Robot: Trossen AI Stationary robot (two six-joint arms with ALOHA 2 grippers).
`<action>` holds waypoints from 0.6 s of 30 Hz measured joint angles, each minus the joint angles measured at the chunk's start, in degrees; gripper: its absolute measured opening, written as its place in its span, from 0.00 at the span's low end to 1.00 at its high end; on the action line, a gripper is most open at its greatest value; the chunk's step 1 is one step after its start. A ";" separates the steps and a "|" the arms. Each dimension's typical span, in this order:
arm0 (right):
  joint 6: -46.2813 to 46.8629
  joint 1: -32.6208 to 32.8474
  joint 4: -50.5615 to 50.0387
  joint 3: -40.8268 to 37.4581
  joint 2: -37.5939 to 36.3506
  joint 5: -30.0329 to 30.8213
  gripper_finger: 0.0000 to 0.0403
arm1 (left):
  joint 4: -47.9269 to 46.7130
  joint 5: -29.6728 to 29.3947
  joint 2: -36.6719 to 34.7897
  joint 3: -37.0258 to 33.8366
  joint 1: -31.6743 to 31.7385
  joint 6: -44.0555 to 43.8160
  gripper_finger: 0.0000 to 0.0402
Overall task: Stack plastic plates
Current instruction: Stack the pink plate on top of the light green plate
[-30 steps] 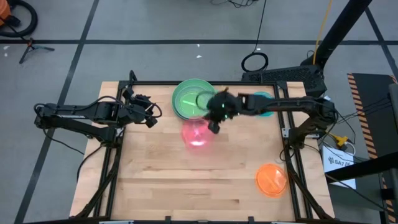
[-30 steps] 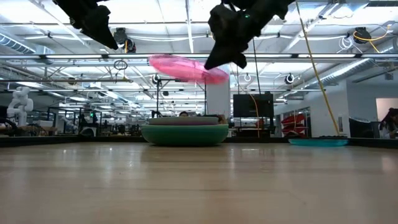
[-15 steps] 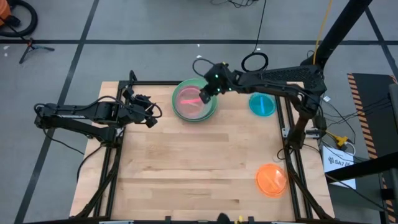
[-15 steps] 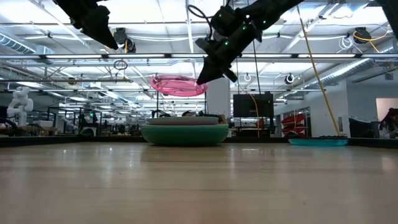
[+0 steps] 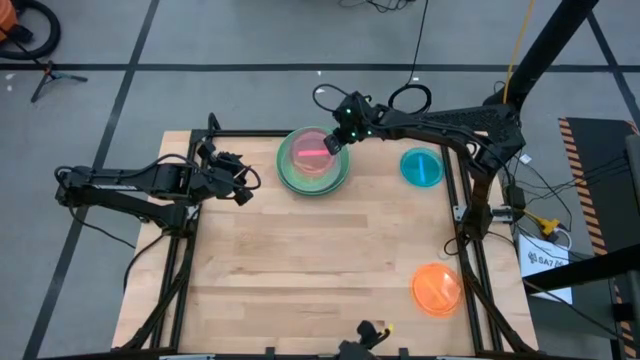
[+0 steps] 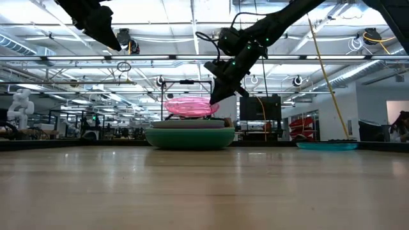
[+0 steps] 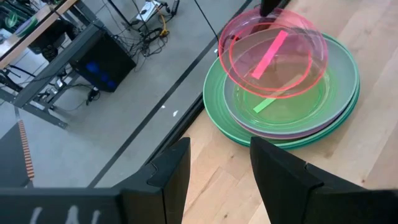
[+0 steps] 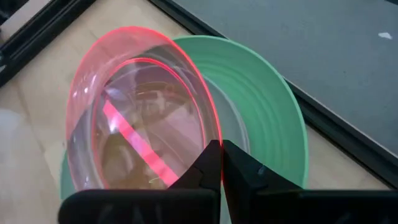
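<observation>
High view: my right claw (image 5: 335, 146) pinches the rim of the round, translucent hot pink plate (image 5: 310, 157), level just above the green plate stack (image 5: 340, 180) near the table's far edge; arm stretched.

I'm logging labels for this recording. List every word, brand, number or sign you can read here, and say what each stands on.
None can be read for certain.
White sheet on the floor beside the table's right edge, high view: dark print, too small to read.
Hot pink plate, held by the right hand over the plate stack: only a plain pink strip, no lettering.
Blue plate and orange plate: no markings visible.
Left hand: unmarked.
</observation>
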 joint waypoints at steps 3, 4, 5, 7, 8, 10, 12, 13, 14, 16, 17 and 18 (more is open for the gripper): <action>-0.03 -0.28 0.10 0.00 0.48 0.06 0.00 | 0.00 0.00 0.00 0.01 0.00 0.00 0.43; -0.02 -0.34 0.11 0.00 0.72 0.05 0.00 | 0.00 0.01 0.01 0.01 -0.02 0.00 0.43; -0.03 -0.34 0.23 0.00 1.02 0.10 0.00 | 0.00 0.00 0.01 0.01 0.00 0.00 0.43; -0.02 -0.34 0.36 -0.02 1.30 0.17 0.00 | 0.00 0.00 0.00 0.01 -0.02 0.00 0.43; -0.04 -0.34 0.34 -0.04 1.30 0.20 0.00 | 0.00 0.00 0.00 0.01 0.00 0.00 0.43; -0.06 -0.34 0.76 -0.04 1.20 0.18 0.00 | 0.00 0.00 0.02 0.01 0.00 0.00 0.43; -0.07 -0.34 0.94 -0.04 1.19 0.20 0.01 | 0.00 0.00 0.02 0.01 0.00 0.00 0.43; -0.06 -0.34 0.93 -0.04 1.19 0.20 0.02 | 0.00 0.02 0.02 0.01 -0.02 -0.02 0.43; -0.04 -0.34 0.95 -0.04 1.19 0.20 0.03 | 0.00 0.02 0.00 0.01 0.00 0.00 0.43; 0.24 -0.34 1.06 -0.04 1.19 0.26 0.05 | 0.00 0.02 0.01 0.01 0.00 -0.02 0.43; 0.51 -0.34 1.06 -0.04 1.19 0.26 0.06 | 0.00 0.02 0.02 0.01 0.00 -0.02 0.43; 0.65 -0.34 1.04 -0.04 1.19 0.30 0.07 | 0.00 0.01 0.01 0.01 -0.01 -0.02 0.43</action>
